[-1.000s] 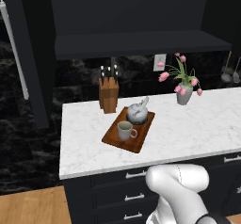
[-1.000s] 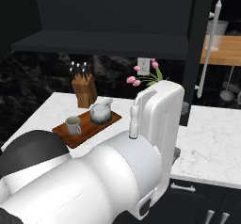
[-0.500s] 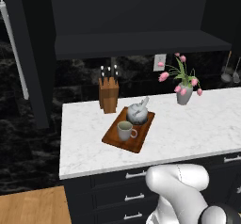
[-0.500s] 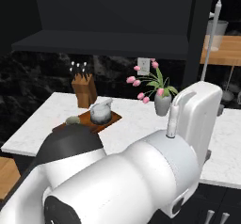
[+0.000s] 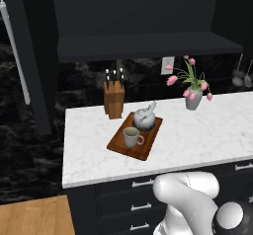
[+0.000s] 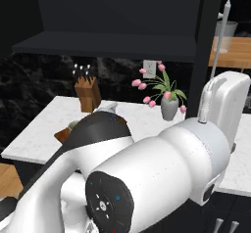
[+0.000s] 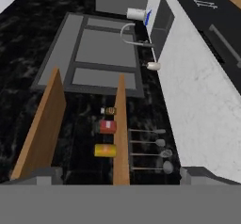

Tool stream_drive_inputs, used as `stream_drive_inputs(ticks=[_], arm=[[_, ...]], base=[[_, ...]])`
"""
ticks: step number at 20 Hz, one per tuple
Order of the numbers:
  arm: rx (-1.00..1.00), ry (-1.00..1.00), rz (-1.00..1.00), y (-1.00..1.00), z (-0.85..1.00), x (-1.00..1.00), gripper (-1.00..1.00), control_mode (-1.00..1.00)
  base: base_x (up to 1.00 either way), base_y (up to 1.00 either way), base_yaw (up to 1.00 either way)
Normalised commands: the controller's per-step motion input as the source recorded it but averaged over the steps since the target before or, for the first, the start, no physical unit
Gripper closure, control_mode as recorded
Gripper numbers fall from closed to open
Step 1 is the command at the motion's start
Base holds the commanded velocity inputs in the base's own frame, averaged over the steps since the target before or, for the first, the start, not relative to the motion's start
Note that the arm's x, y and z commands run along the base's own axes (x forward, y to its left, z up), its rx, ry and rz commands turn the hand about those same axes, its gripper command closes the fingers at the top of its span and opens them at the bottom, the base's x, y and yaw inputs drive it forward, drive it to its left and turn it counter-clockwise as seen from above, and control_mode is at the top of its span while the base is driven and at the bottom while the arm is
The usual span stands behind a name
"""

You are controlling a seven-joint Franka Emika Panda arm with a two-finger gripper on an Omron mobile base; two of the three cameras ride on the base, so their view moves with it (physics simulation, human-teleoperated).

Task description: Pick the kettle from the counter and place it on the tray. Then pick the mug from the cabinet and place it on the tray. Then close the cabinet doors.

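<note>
**Kettle and mug on tray; cabinet doors stand open**

The kettle (image 5: 145,119) and the mug (image 5: 131,137) sit together on the tray (image 5: 145,149), w/ the mug touching or just beside the kettle on the near side. The tray lies on the counter (image 5: 197,140), near the light-wood knife block (image 5: 114,98) and well apart from the vase of pink flowers (image 5: 193,97). Above, the cabinet (image 5: 143,44) shows its dark shelf, both cabinet doors swung wide: one door (image 5: 29,56) w/ its silver bar handle at the left in the left base view, the other door (image 6: 208,41) w/ its handle at the right in the right base view.

In the hand view the gripper (image 7: 120,175) points away from the tray, its two dark fingertips (image 7: 44,175) set wide apart w/ nothing between them. Straight ahead of the gripper lie two wooden shelf boards (image 7: 120,129) seen edge-on, a red jar (image 7: 107,126) and a yellow jar (image 7: 105,150) between them, and a row of hanging utensils (image 7: 149,148) just beyond. Farther ahead is a grey window frame (image 7: 101,49), w/ a sink tap (image 7: 136,35) beside it. A stretch of white marble (image 7: 193,86) runs off to one side of the gripper. Kettle, mug and tray cannot be placed relative to the gripper from this view. In the right base view the white arm (image 6: 162,173) hides most of the tray
</note>
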Motion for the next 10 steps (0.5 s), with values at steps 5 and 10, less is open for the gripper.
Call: stream_drive_inputs(ticks=[5,10], arm=[[0.0,0.06,0.0,-0.02,0.07,0.32,-1.0,-1.0],[0.0,0.04,0.0,-0.04,0.04,0.33,-1.0,-1.0]], base=[[0.0,0.0,0.0],[0.0,0.0,0.0]])
